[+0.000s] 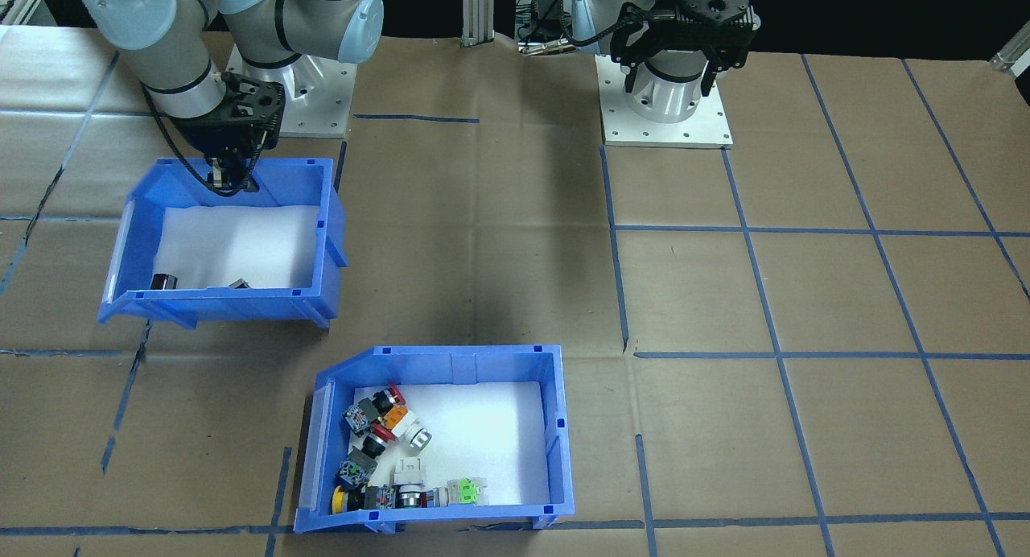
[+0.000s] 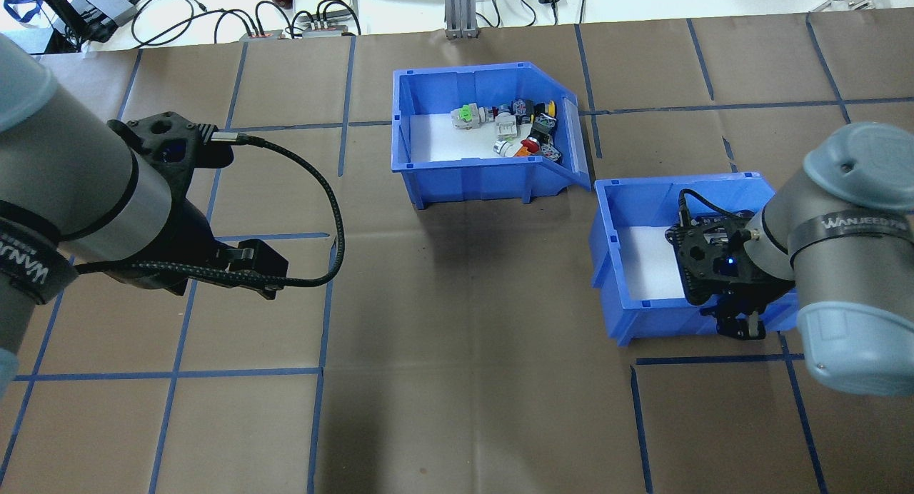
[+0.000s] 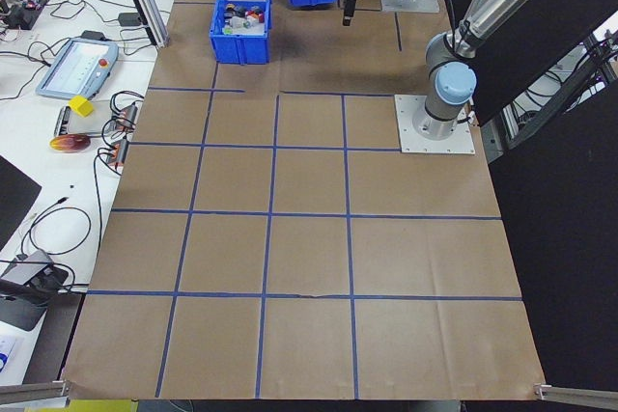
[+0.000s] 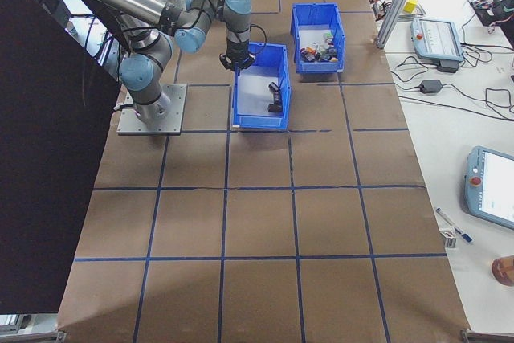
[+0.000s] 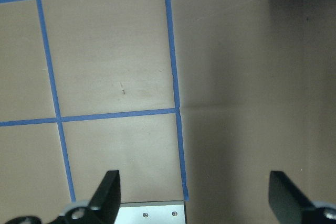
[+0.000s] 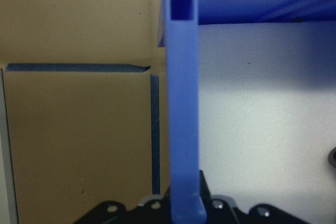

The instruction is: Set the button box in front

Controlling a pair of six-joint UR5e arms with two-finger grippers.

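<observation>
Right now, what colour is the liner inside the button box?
White, under the switches in the button box; clearest in the exterior front-facing view.

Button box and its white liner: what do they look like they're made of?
The button box: looks like moulded plastic, uniform blue with a slight sheen, thin ribbed walls and a stiff rim. The white liner: probably foam sheet, matte, soft-looking and glare-free, though paper or fabric can't be ruled out. The other blue bin, whose rear wall the right gripper clamps, looks like the same plastic.

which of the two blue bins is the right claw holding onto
The nearly empty bin, gripped by the right claw on its back wall; the button box, full of coloured switches, sits untouched.
</observation>
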